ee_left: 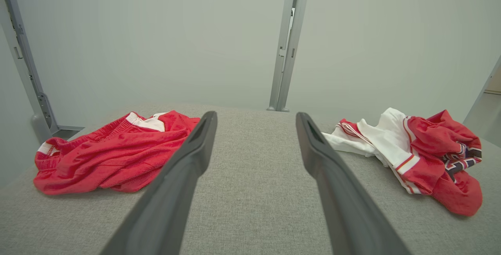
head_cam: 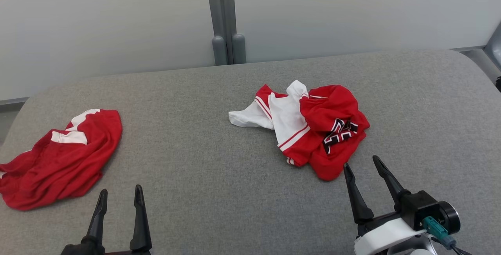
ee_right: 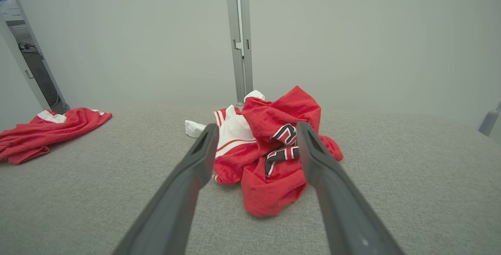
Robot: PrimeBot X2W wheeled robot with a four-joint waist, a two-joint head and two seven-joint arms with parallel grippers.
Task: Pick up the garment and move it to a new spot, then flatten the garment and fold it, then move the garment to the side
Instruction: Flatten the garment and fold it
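A crumpled red and white garment (head_cam: 309,125) with black lettering lies in a heap on the grey padded table (head_cam: 219,161), right of centre. My right gripper (head_cam: 362,163) stands open just short of the heap's near edge, touching nothing. In the right wrist view the same garment (ee_right: 270,149) lies straight ahead beyond the spread fingers (ee_right: 203,149). My left gripper (head_cam: 120,191) is open and empty at the lower left. In the left wrist view the garment (ee_left: 426,157) lies off to the right of the left gripper (ee_left: 254,118).
A second red garment with white trim (head_cam: 62,157) lies bunched at the table's left edge, also seen as red cloth (ee_left: 113,153) in the left wrist view. A pale wall with a grey post (head_cam: 225,20) stands behind the table. The table's rounded right corner (head_cam: 465,63) lies at the far right.
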